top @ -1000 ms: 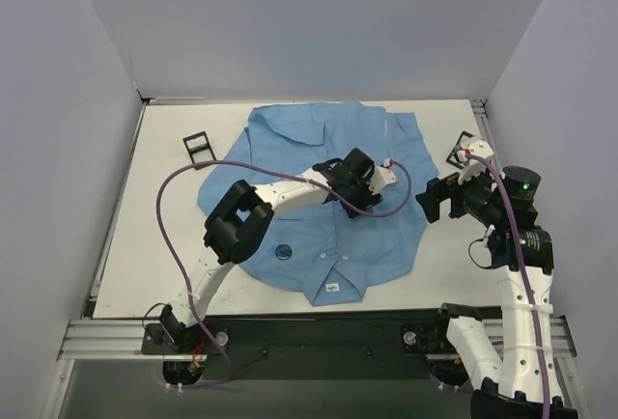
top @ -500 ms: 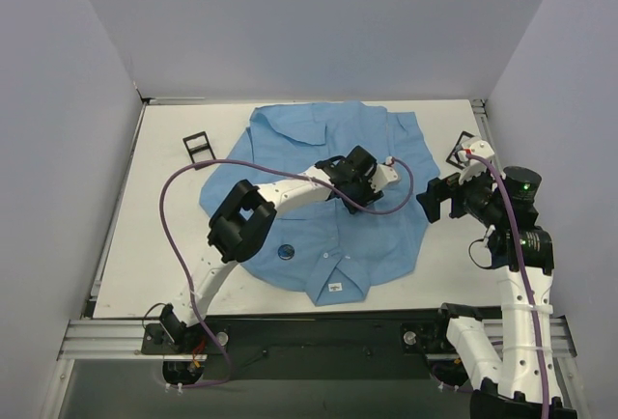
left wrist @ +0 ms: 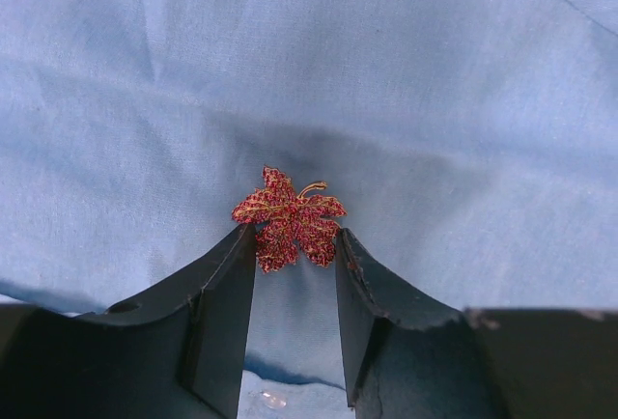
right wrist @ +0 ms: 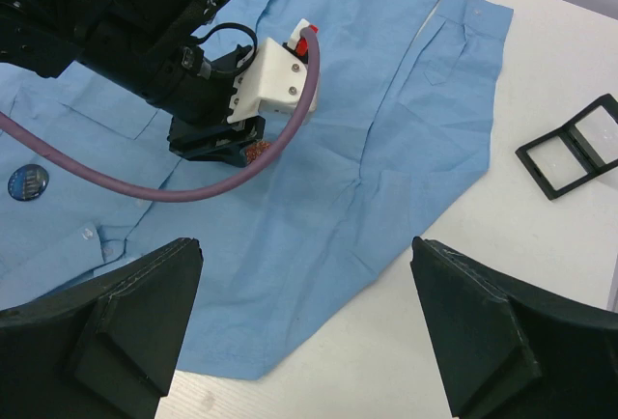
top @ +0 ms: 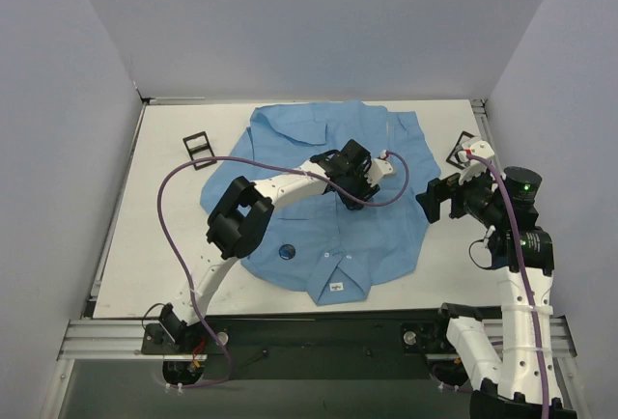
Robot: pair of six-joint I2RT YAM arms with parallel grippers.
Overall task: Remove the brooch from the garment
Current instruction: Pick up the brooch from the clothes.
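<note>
A light blue shirt, the garment point(top: 309, 139), lies spread on the white table. A red leaf-shaped brooch point(left wrist: 288, 219) is pinned to its cloth point(left wrist: 406, 71). My left gripper point(left wrist: 293, 237) points down at it, half closed, one fingertip point(left wrist: 241, 245) against each side of the leaf's lower part. From the right wrist view, that left gripper point(right wrist: 232, 149) stands on the shirt point(right wrist: 386, 129) with a bit of the red brooch point(right wrist: 257, 152) showing at its tips. My right gripper point(right wrist: 307, 242) hovers wide open over the shirt's right hem, holding nothing.
A round dark-blue badge point(top: 285, 252) sits on the shirt's lower left, also seen as a blue badge point(right wrist: 27, 182) from the right wrist. Black rectangular frames lie on the table at left point(top: 197, 145) and right point(top: 462, 152). The left arm's purple cable point(top: 183, 187) loops over the shirt.
The left gripper has shifted slightly over the shirt and its jaws have narrowed onto the brooch. The right arm has not moved.
</note>
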